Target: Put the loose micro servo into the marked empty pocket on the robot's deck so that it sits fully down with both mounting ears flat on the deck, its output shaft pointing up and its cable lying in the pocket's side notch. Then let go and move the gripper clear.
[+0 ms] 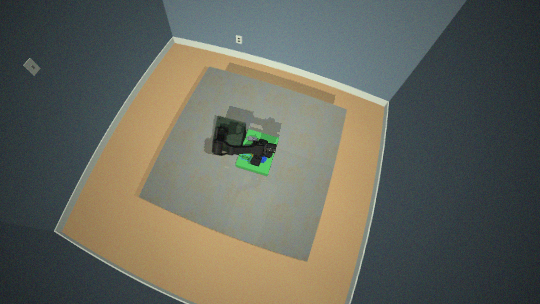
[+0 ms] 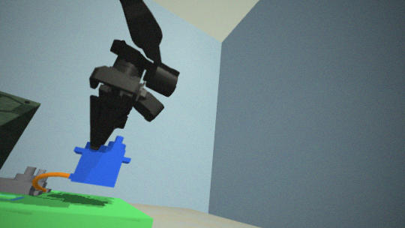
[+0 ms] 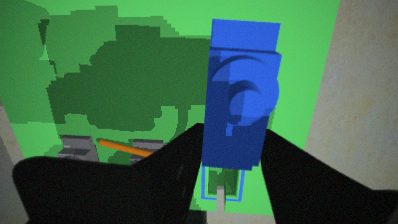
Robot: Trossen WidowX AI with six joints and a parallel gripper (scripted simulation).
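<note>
The blue micro servo [image 2: 99, 166] [image 3: 242, 100] is held above the green deck [image 1: 255, 170] [image 2: 75, 219] [image 3: 300, 75], slightly tilted, its output shaft upward. My gripper [image 2: 97, 147] [image 3: 231, 133] is shut on the servo's upper body, one finger on each side. The orange cable [image 2: 52, 175] [image 3: 125, 148] leaves the servo's lower end and curves down toward the deck. The marked pocket's blue outline [image 3: 242, 187] shows just beyond the servo's lower end in the wrist view; the servo hides its other end. A gap separates servo and deck in the exterior view.
Grey raised parts [image 2: 26, 184] [image 3: 77, 145] stand on the deck beside the cable. A dark green block [image 1: 230, 127] [image 2: 19, 112] is by the arm's base, next to the deck. The deck lies on a grey square surface [image 1: 225, 195].
</note>
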